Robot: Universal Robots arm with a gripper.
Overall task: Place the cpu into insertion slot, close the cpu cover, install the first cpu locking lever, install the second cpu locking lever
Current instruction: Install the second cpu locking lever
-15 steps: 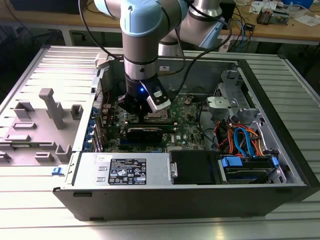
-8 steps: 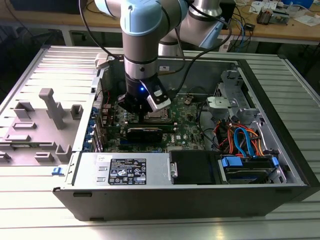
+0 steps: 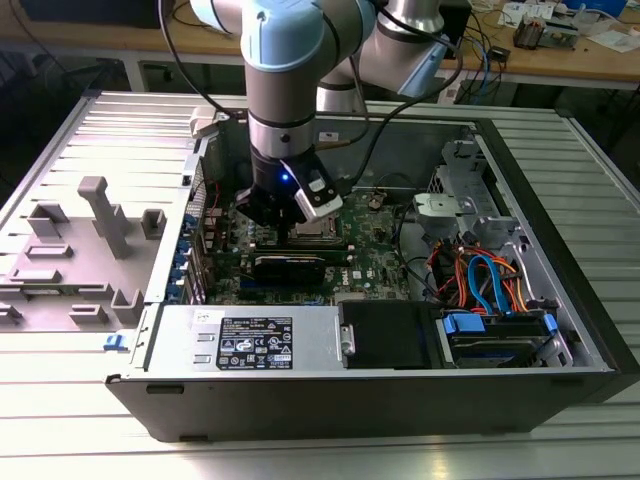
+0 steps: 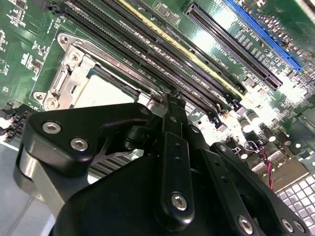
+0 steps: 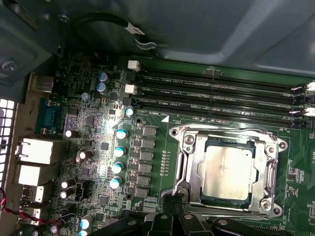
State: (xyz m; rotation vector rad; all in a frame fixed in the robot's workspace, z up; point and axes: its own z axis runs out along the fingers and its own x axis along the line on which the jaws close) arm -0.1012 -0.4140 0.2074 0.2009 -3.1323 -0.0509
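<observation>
An open computer case (image 3: 560, 300) lies on a ribbed metal table (image 3: 60, 400), with the green motherboard (image 5: 98, 162) exposed inside. The gripper (image 4: 170, 105) is lowered over the board with its jaws closed together and holding nothing, the fingertips at the edge of the insertion slot (image 5: 183, 162). Right beside the fingertips, the cpu (image 5: 227, 171) sits seated in the slot, framed by the lowered cpu cover (image 5: 263, 169), with the memory slots (image 5: 221, 101) just beyond.

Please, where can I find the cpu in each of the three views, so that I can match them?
Exterior view: the cpu sits mid-motherboard, just below the gripper.
First wrist view: it lies under the cpu cover, beside the gripper.
Second wrist view: it lies just past the gripper.
Shared landmark: the long memory slots beside it.
</observation>
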